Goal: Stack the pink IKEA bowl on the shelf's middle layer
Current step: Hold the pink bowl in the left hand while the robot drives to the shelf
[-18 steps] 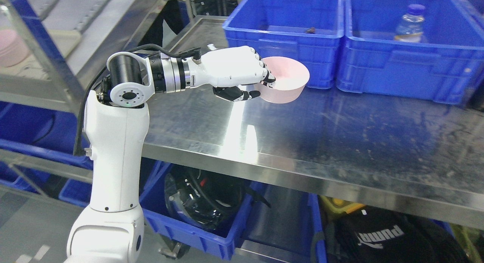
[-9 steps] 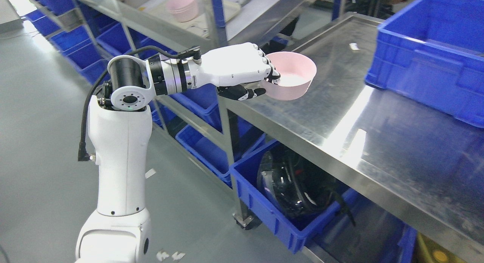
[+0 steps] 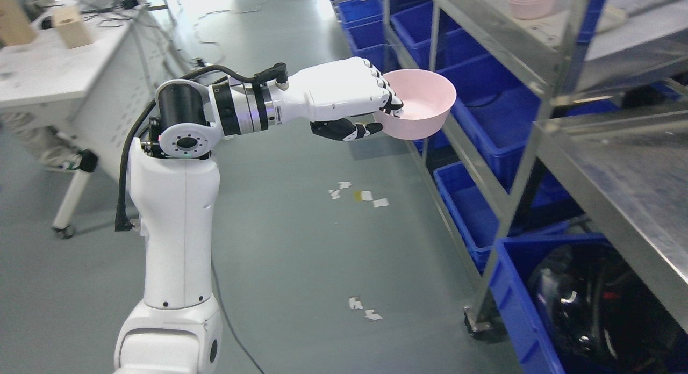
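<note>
My left hand (image 3: pixel 382 115) is shut on a pink bowl (image 3: pixel 424 105), fingers over its near rim and thumb under its wall. The bowl is held upright in the air above the grey floor, left of the metal shelf rack (image 3: pixel 559 57). On the rack's middle layer at the upper right stands another pink bowl (image 3: pixel 532 0), just left of an upright post. My right arm does not show.
Blue bins (image 3: pixel 484 116) fill the rack's lower levels. A steel table (image 3: pixel 634 175) runs along the right, with a blue bin (image 3: pixel 532 309) of black gear beneath it. A white desk (image 3: pixel 48 78) stands at the far left. Paper scraps (image 3: pixel 357 194) lie on the floor.
The camera has swung left, so the table and rack have slid right in the picture. The bowl stays in my left hand, now over the floor beside the rack instead of the table.
</note>
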Robot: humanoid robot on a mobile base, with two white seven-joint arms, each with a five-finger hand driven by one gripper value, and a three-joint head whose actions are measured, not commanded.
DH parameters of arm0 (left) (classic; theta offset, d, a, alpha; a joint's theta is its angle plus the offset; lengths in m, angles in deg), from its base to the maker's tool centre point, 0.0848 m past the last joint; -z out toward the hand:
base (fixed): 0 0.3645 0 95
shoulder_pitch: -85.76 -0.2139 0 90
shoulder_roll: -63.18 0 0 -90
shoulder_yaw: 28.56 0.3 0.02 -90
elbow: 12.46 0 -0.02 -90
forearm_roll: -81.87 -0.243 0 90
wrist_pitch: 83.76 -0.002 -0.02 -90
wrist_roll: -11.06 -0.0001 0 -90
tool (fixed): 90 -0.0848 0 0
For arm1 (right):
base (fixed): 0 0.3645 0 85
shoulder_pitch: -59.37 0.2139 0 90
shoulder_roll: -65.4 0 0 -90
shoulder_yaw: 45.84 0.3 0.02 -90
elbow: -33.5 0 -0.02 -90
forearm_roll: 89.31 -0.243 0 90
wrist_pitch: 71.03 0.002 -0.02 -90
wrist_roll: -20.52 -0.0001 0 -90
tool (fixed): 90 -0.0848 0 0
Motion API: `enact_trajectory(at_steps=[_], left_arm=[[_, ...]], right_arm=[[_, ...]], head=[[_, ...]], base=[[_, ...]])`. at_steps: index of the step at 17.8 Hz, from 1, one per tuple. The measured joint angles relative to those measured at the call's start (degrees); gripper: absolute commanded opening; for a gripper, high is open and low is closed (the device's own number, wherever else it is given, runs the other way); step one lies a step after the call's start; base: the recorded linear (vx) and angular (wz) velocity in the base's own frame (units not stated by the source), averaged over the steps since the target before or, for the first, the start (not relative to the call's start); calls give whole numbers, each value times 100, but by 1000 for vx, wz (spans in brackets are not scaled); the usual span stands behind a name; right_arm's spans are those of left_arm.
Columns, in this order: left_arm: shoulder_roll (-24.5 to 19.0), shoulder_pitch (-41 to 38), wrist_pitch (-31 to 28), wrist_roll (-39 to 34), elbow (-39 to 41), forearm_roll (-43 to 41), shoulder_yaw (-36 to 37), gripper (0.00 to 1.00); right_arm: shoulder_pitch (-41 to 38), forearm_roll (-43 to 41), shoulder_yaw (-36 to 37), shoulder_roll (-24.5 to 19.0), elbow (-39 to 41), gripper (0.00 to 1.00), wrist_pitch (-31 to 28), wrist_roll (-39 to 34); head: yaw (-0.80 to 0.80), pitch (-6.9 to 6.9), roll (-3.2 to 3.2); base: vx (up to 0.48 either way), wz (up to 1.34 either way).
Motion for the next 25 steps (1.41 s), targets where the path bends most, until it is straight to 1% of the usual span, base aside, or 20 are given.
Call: enact_trajectory(at_steps=[3, 8, 18, 25], left_arm=[[25, -4, 0, -12, 9, -2, -15, 1], [46, -9, 0, -57, 14, -4, -29, 1], [66, -17, 0, -68, 11, -4, -41, 1], [70, -20, 1, -69, 5, -4, -43, 1]], right_arm=[[2, 0, 0, 0, 0, 100, 0, 0], [1, 0, 0, 0, 0, 100, 0, 0], [1, 0, 0, 0, 0, 100, 0, 0], [2, 0, 0, 0, 0, 100, 0, 0]], head=[[0, 0, 0], [0, 0, 0], [0, 0, 0], [0, 0, 0]], base=[[-57, 895], [33, 483], [69, 268], [123, 38]])
